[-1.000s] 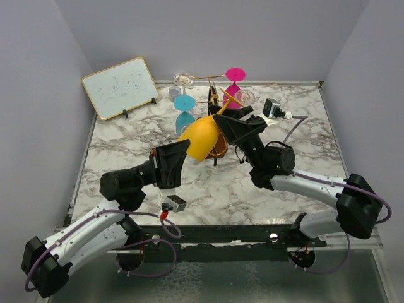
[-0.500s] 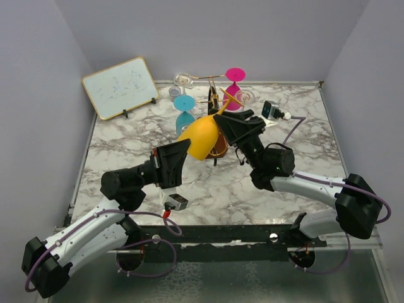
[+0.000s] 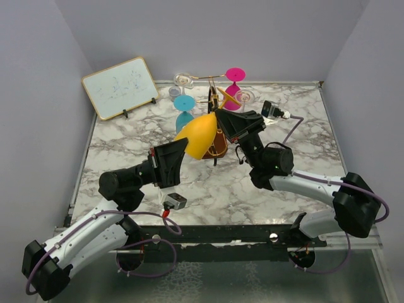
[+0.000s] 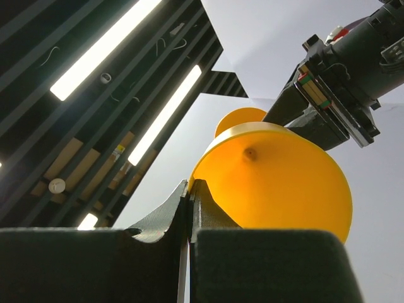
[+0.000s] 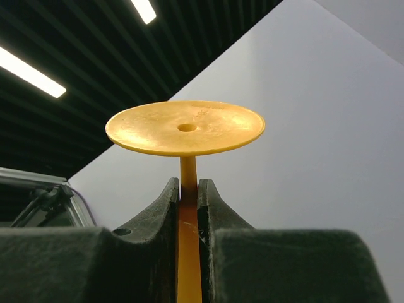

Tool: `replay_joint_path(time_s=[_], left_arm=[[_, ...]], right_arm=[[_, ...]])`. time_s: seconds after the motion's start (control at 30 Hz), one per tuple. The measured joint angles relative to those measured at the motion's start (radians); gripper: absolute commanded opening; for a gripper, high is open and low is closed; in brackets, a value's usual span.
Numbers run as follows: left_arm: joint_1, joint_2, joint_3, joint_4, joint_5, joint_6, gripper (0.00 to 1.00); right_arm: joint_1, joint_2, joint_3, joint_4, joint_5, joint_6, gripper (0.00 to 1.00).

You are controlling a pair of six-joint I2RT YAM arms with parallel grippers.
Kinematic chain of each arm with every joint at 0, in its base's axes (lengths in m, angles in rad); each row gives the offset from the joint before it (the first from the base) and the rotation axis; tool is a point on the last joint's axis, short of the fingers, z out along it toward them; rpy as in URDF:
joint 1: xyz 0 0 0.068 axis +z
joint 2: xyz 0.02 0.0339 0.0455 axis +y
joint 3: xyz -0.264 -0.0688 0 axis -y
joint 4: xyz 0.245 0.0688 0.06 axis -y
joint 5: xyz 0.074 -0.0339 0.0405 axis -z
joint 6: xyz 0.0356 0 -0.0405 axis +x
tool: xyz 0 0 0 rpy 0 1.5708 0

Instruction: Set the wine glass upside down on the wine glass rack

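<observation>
text: none can be read | white board (image 3: 120,87) at 10 o'clock on the desk (image 3: 126,148): only faint scribbles, no clear letters | small yellow tag (image 4: 118,149) on the ceiling in the left wrist view: too small to read

From above, the yellow wine glass (image 3: 201,136) and right hand (image 3: 221,117) hide part of the wine glass rack (image 3: 216,96). The right wrist view cuts off the glass's bowl.

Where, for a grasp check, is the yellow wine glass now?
In the top view, the yellow wine glass hangs centrally, left of the rack base, left end effector on its rim, right end effector on its stem.
</observation>
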Motion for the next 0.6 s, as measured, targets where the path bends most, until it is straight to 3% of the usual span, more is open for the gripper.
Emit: replay_joint_path(time_s=[0.23,0.3,0.47,0.6], left_arm=[[0.006,-0.011,-0.007,-0.029,0.0,0.004,0.02],[0.006,-0.016,-0.013,-0.035,0.0,0.007,0.1],[0.005,-0.025,-0.014,-0.068,-0.006,0.02,0.41],[0.006,-0.029,-0.014,-0.108,-0.011,0.024,0.52]], right_arm=[[-0.003,0.021,0.023,-0.001,-0.002,0.0,0.01],[-0.002,0.019,0.023,-0.003,-0.002,-0.012,0.01],[0.006,-0.036,0.023,-0.045,0.005,-0.089,0.01],[0.008,-0.106,0.059,-0.131,0.005,-0.204,0.01]])
